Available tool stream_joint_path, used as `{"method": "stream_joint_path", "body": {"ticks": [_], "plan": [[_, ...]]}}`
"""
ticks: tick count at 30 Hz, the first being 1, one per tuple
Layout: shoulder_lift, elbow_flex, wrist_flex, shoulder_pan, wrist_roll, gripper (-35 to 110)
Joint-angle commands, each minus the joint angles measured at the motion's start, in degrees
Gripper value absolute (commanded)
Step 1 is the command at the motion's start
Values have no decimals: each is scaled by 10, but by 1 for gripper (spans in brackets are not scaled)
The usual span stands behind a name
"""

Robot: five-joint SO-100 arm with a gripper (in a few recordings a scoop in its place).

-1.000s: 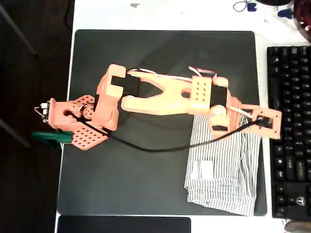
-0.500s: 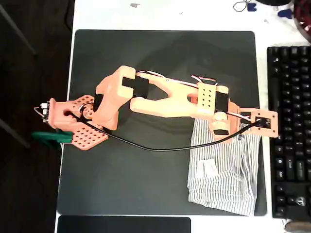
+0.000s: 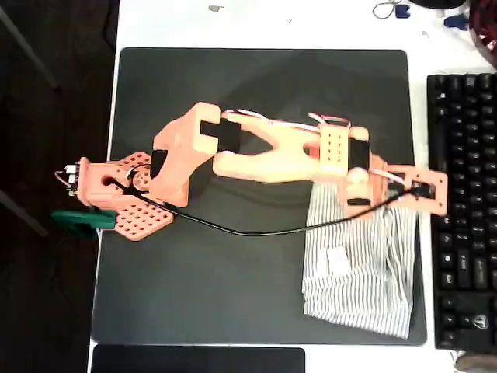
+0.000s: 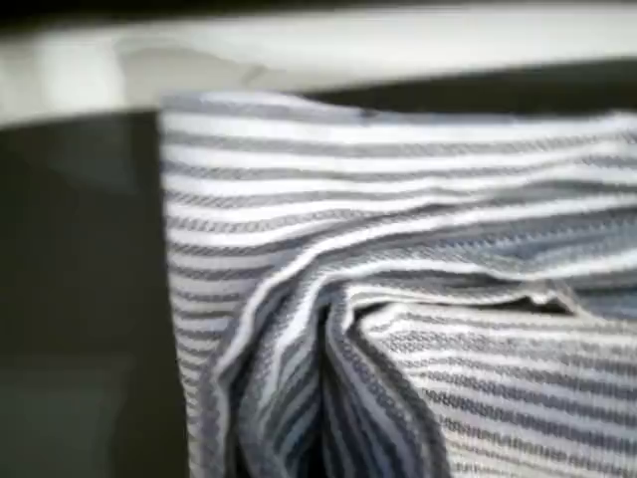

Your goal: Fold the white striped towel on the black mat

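Shifted toward three o'clock, the white striped towel [image 3: 359, 272] bunched on the black mat [image 3: 233, 101]; fingers' spread hidden.

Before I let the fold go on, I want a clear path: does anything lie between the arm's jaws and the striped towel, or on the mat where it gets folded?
Nothing visible does. The gripper sits at the top edge of the white striped towel. The black mat beside it is bare, apart from the arm's own black cable.
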Motion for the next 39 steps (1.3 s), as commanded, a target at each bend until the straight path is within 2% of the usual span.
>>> {"method": "stream_joint_path", "body": {"ticks": [1,11,19,25,33,39], "plan": [[43,-20,11,-40,24,0],[67,-3,22,-131,97,0],[97,37,-36,-112,97,11],[192,88,-8,-102,93,11],[372,243,-5,-73,86,7],[398,329,-120,-81,82,12]]}}
